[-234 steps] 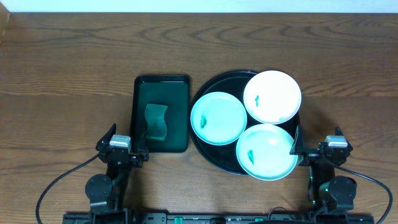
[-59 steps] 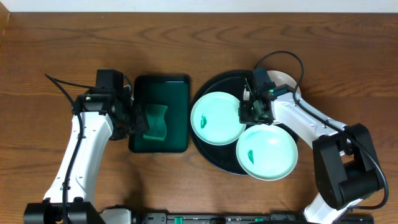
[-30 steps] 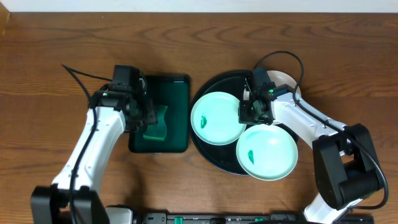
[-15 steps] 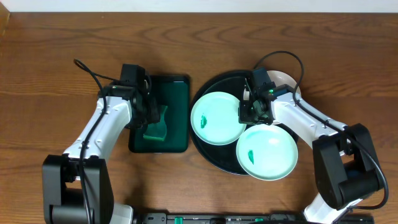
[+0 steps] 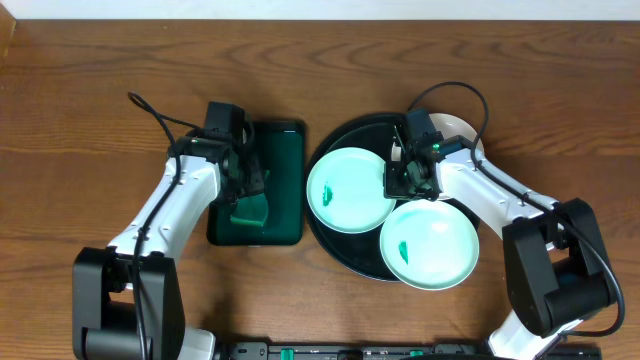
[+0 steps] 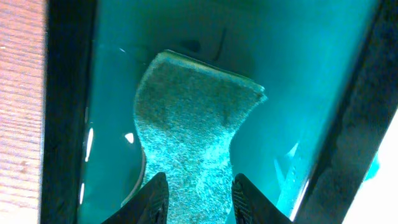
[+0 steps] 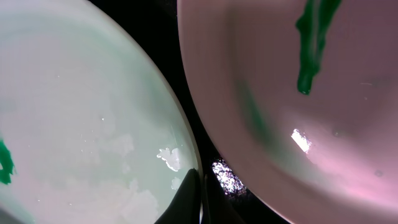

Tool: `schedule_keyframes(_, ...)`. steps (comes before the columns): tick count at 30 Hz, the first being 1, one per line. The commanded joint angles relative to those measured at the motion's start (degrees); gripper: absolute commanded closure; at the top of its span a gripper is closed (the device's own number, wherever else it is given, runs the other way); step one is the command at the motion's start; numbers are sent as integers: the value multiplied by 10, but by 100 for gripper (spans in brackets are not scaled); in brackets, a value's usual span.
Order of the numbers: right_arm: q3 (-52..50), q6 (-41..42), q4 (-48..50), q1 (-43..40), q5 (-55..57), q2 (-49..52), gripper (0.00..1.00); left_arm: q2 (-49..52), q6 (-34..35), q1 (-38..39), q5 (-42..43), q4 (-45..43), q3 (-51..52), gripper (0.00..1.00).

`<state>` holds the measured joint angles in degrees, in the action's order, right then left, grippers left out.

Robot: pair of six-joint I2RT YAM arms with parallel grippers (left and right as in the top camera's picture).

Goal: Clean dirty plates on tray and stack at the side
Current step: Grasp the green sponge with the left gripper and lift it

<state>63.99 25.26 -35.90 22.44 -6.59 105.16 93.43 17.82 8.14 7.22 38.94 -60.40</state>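
Note:
Three dirty plates lie on the round black tray [image 5: 332, 245]: a mint one at the left [image 5: 345, 190], a mint one at the front [image 5: 430, 245], and a white one at the back [image 5: 462, 128], mostly hidden under my right arm. My right gripper [image 5: 397, 180] [image 7: 200, 190] is shut on the left plate's [image 7: 93, 124] right rim. The white plate [image 7: 323, 124] beside it carries a green smear [image 7: 311, 43]. My left gripper [image 5: 249, 190] [image 6: 200, 186] is open, its fingers [image 6: 155, 202] above a green sponge [image 6: 193, 124].
The sponge [image 5: 250, 208] lies in a rectangular dark green tray [image 5: 285, 150] left of the black tray, with its raised rim [image 6: 68, 93] beside my left fingers. Wooden table [image 5: 100, 80] surrounds both trays. Cables trail from both arms.
My left arm has moved right over the green tray and its jaws have narrowed above the sponge. The right arm has moved down to the left plate's rim; the plates have not moved.

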Motion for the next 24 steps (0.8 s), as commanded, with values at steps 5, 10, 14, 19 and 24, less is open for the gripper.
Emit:
schedule_keyframes(5,-5,4,2,3,8,3,99,8,14,0,-20,-4,7,62)
schedule_keyframes(10,-5,4,2,3,8,3,99,9,14,0,-21,-22,23,59)
schedule_keyframes(14,-5,4,2,3,8,3,99,9,14,0,-30,-42,37,58)
schedule_keyframes(19,-5,4,2,3,8,3,99,9,14,0,-30,-68,58,58)
schedule_keyframes(24,-5,4,2,3,8,3,99,9,14,1,-30,-72,62,58)
